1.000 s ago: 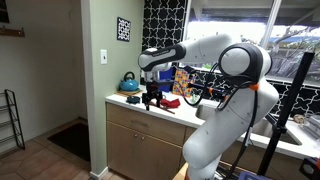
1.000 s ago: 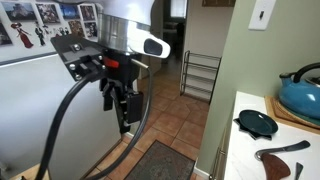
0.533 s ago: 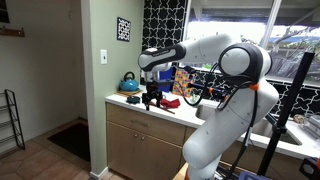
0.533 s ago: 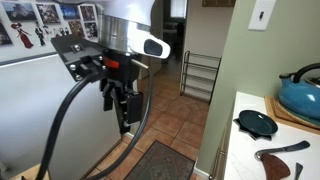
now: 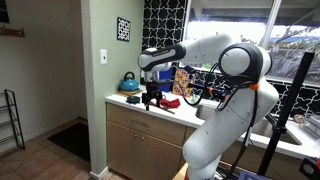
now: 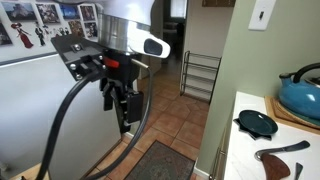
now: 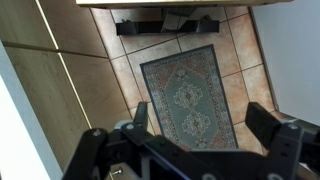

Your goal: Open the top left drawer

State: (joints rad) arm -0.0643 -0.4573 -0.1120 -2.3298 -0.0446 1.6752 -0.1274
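Note:
The top left drawer (image 5: 143, 121) is a shallow light-tan front just under the white countertop (image 5: 120, 101), and it looks shut. My gripper (image 5: 152, 100) hangs out in front of the counter, over the floor and rug. In an exterior view the gripper (image 6: 125, 108) points down, off the counter's side. In the wrist view the gripper (image 7: 203, 125) is open and empty, with its fingers (image 7: 140, 118) wide apart over a patterned rug. The drawer is not clearly seen in the wrist view.
A blue kettle (image 5: 129, 81) (image 6: 300, 92), a black round lid (image 6: 257, 123) and a red-brown utensil (image 6: 280, 152) lie on the counter. A rug (image 7: 190, 95) covers the tiled floor below. Tall cabinet doors (image 5: 140, 155) stand under the drawer. A metal rack (image 6: 202, 75) stands down the hall.

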